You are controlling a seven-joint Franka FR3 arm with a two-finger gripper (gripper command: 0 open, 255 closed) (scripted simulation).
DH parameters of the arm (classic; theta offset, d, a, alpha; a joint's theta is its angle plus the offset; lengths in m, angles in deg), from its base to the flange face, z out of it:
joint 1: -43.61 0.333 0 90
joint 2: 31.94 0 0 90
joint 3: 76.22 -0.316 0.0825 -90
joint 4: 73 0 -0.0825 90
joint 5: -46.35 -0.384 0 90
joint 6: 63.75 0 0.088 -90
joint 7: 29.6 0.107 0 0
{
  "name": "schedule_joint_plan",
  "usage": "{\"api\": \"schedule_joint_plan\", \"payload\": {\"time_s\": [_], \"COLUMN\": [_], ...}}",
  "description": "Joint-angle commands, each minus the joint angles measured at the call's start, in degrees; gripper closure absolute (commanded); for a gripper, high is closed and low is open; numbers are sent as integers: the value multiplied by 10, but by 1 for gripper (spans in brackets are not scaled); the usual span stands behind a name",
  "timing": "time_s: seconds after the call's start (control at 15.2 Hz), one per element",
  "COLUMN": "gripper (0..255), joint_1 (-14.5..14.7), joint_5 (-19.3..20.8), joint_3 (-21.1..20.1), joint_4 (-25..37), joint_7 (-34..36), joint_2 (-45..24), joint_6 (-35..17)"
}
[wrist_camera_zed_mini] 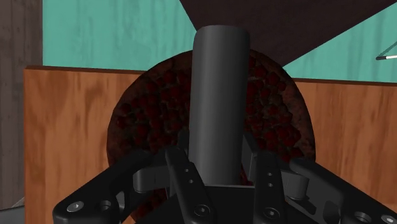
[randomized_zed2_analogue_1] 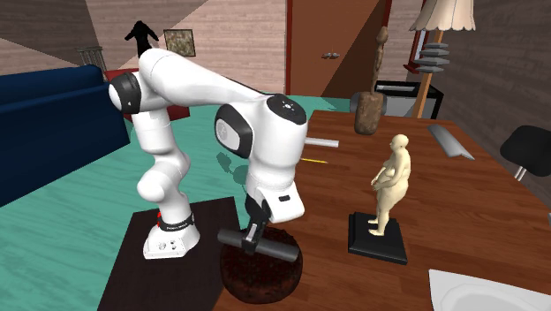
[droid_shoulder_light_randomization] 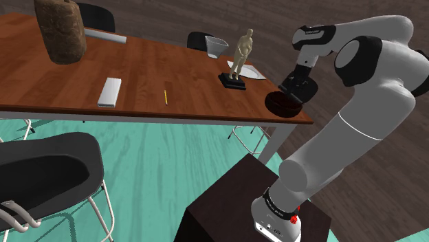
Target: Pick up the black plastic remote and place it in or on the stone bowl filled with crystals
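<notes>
Black remote [wrist_camera_zed_mini: 221, 95], clasped by gripper [wrist_camera_zed_mini: 219, 162], hides bowl [wrist_camera_zed_mini: 114, 135] centre.

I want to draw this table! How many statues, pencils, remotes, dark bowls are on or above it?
Tan statue on black base: 1
Brown statue on stone base: 1
Thin yellow pencil: 1
Dark grey bar-shaped remote: 1
Round dark reddish bowl of crystals: 1
Total: 5

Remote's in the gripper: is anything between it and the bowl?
Nothing visible. The gripper holds the remote right above the dark, crystal-filled bowl, with open space between them. The figurine stands apart, off to the side.
</notes>
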State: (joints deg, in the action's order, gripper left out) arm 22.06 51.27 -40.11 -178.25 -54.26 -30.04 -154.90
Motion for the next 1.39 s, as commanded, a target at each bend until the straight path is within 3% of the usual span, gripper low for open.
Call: {"api": "schedule_joint_plan", "payload": {"time_s": [0.0,0.46,0.53,0.86,1.12,1.32], "gripper": [255,255,0,0,0,0], "joint_1": [0,0,0,0,-1,-1], "joint_5": [0,0,0,0,-14,-14], "joint_3": [0,0,0,0,2,2], "joint_4": [-14,-14,-13,-14,82,82], "joint_7": [1,1,1,1,-11,-11], "joint_2": [0,0,0,0,-26,-26], "joint_6": [-14,-14,-14,-14,61,61]}}
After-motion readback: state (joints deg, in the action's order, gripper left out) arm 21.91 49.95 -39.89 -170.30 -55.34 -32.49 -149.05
